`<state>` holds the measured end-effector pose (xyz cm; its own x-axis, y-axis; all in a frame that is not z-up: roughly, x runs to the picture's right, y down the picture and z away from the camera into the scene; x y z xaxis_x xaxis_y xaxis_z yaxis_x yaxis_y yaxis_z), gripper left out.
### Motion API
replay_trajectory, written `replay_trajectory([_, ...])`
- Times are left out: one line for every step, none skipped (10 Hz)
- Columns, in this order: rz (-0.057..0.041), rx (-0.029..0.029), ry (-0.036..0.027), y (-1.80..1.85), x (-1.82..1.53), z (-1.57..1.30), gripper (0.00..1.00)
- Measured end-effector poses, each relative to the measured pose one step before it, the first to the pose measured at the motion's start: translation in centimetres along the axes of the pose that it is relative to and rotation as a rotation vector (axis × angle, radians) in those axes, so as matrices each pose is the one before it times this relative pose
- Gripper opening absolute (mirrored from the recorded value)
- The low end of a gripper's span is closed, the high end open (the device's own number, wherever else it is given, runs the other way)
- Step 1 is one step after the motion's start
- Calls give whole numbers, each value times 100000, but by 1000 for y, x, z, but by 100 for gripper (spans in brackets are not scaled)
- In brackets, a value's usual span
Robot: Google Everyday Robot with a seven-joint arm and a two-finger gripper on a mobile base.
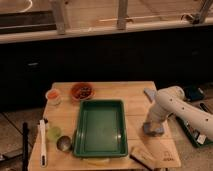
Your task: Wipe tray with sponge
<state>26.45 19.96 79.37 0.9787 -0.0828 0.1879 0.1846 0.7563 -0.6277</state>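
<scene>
A green tray (101, 127) lies in the middle of the wooden table (132, 95). A yellow sponge (98, 161) shows as a pale strip just past the tray's near edge. My white arm reaches in from the right. My gripper (152, 128) points down onto the table to the right of the tray, about a hand's width from its right rim. It stands apart from the sponge.
A brown bowl (82, 91) and an orange cup (53, 96) stand at the back left. A green cup (53, 133), a metal cup (64, 143) and a white brush (43, 142) are at the left. A tan flat object (146, 158) lies at the front right.
</scene>
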Motion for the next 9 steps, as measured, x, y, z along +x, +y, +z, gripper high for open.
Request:
replay_trajectory([-2760, -107, 807, -47, -1034, -919, 3])
replay_trajectory([-2695, -244, 574, -230, -1426, -359, 3])
replay_trajectory([-2434, -351, 985, -282, -1168, 74, 3])
replay_trajectory([-2500, -83, 79, -367, -1421, -12, 3])
replay_trajectory([-1521, 257, 501, -183, -539, -314, 3])
replay_trajectory([-2101, -62, 328, -109, -978, -959, 3])
replay_trajectory([-2388, -69, 357, -165, -959, -821, 3])
replay_trajectory([-2592, -217, 532, -186, -1048, -593, 3])
replay_trajectory([-2807, -412, 445, -239, -1261, -137, 3])
